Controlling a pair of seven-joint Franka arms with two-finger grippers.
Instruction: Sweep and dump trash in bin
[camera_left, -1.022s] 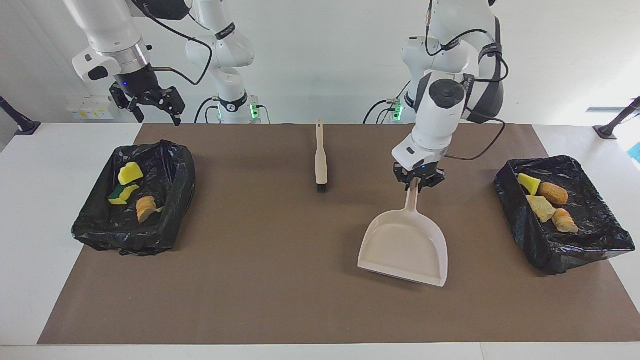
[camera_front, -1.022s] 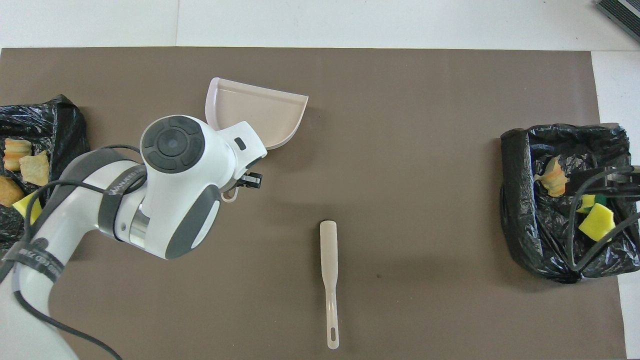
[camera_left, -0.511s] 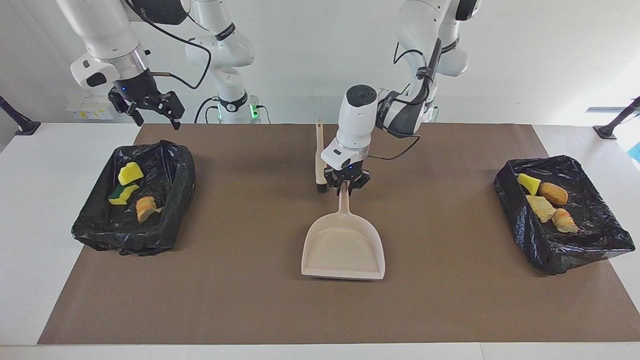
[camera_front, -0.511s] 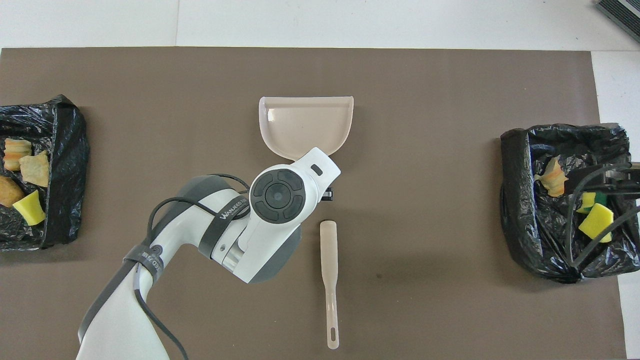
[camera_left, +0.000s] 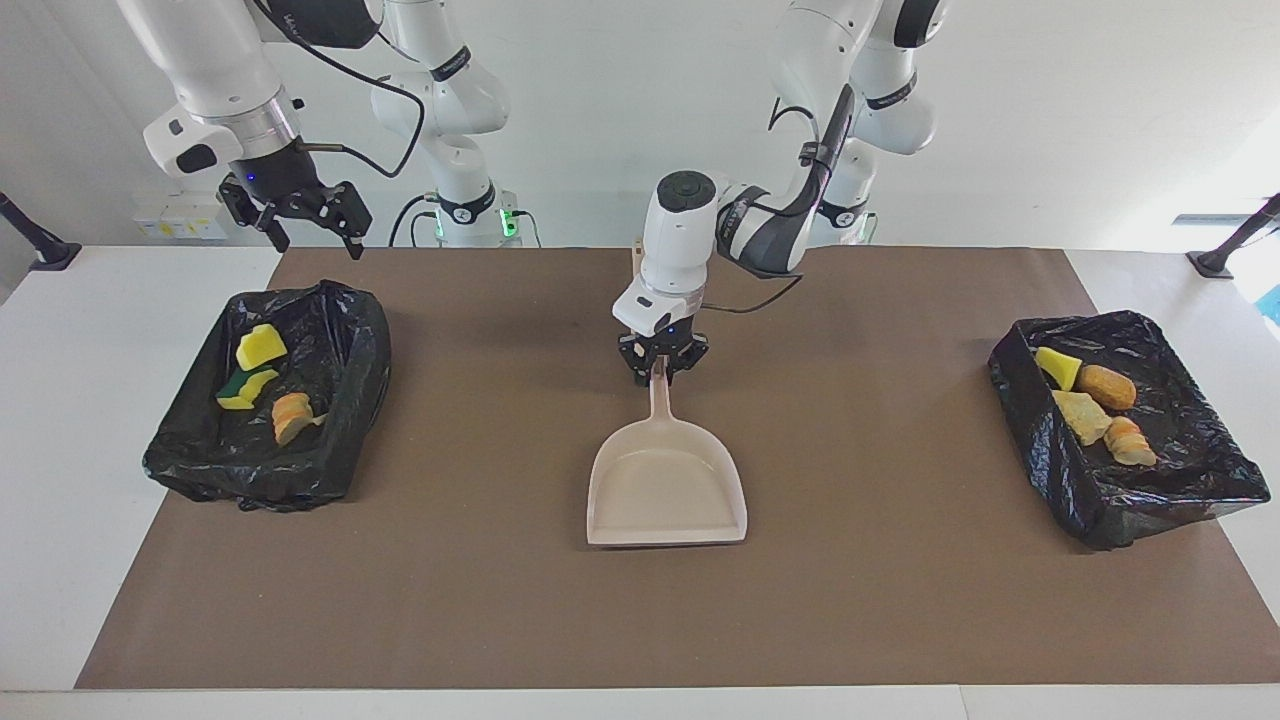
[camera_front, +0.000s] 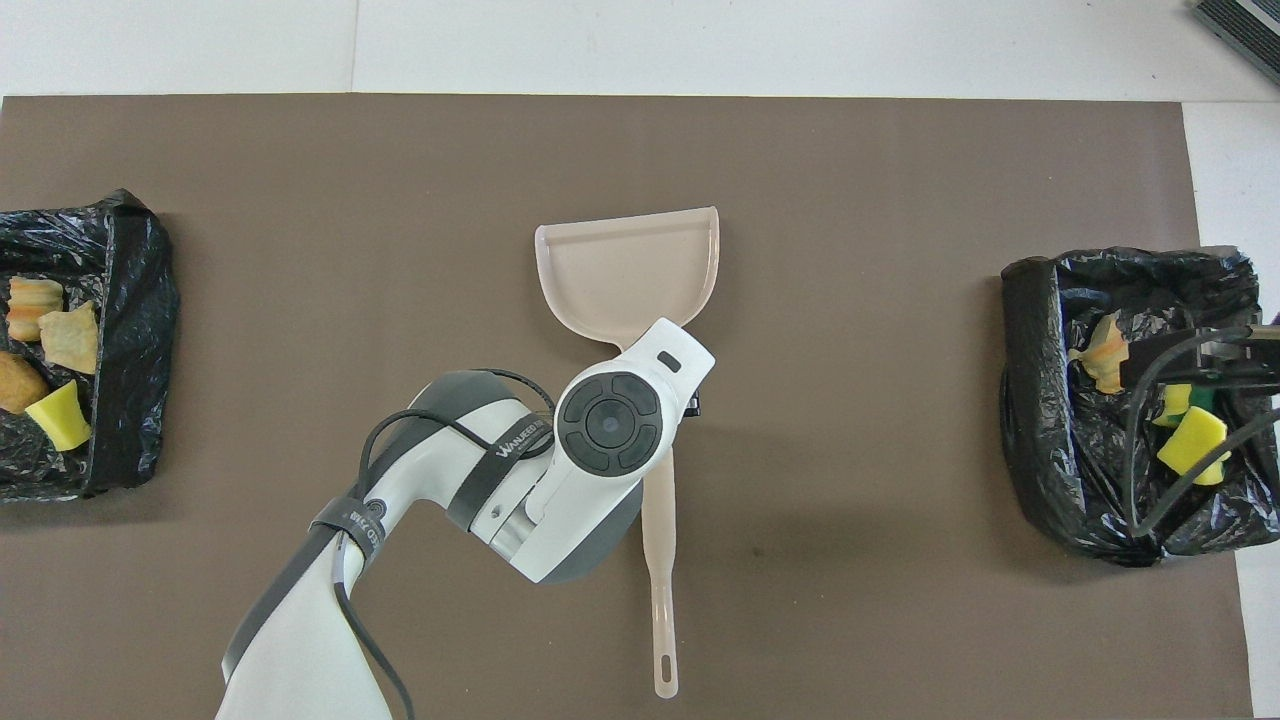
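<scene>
Left end effector (camera_left: 661, 377) clamped on dustpan (camera_left: 665, 488) handle, pan resting on bench mat. Right end effector (camera_left: 305, 222) fingers apart, holding nothing, over bin (camera_left: 345, 450).

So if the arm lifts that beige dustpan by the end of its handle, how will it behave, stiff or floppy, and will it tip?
The dustpan looks like thin moulded plastic, so probably stiff and light. The left gripper holds only the handle's end, with the wide scoop well out from it, so it may droop or swing. It is empty, so nothing should spill.

White table (camera_left: 60, 420), brown mat (camera_left: 500, 600) (dustpan (camera_left: 665, 490), brush (camera_front: 660, 560), two lined bins (camera_left: 265, 470) (camera_left: 1130, 500))
</scene>
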